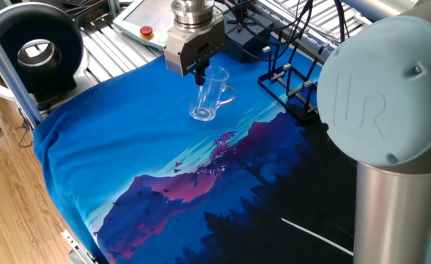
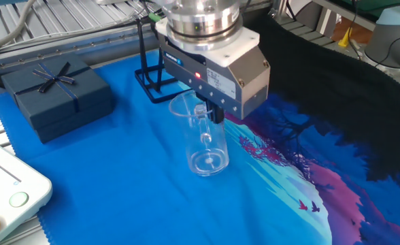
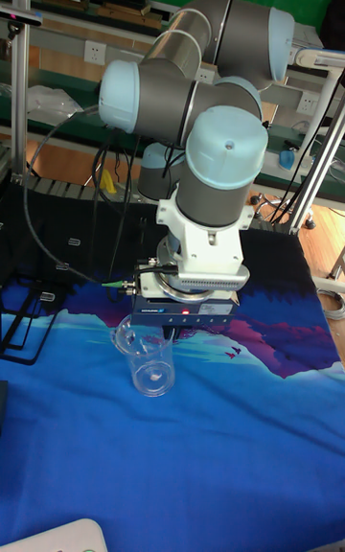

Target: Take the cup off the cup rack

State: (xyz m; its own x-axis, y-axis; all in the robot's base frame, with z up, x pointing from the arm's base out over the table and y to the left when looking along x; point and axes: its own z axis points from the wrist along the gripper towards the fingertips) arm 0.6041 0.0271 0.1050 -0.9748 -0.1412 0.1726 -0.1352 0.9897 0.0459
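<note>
Setting the cup down on the cloth, away from the rack

The two-finger gripper (image 2: 217, 114) is holding the rim of the small clear glass mug with a looped handle (image 2: 203, 139), and the mug is standing nearly upright with its thick base at or just above the blue printed cloth (image 2: 118, 177); contact I cannot tell. The thin black metal cup rack (image 2: 154, 75) is standing empty at about 11 o'clock from the mug in this view, apart from it. To finish well, I judge the arm should lower straight until the base is sitting flat, then open slowly and rise vertically, so the finger inside the rim is not tipping the glass.
</note>
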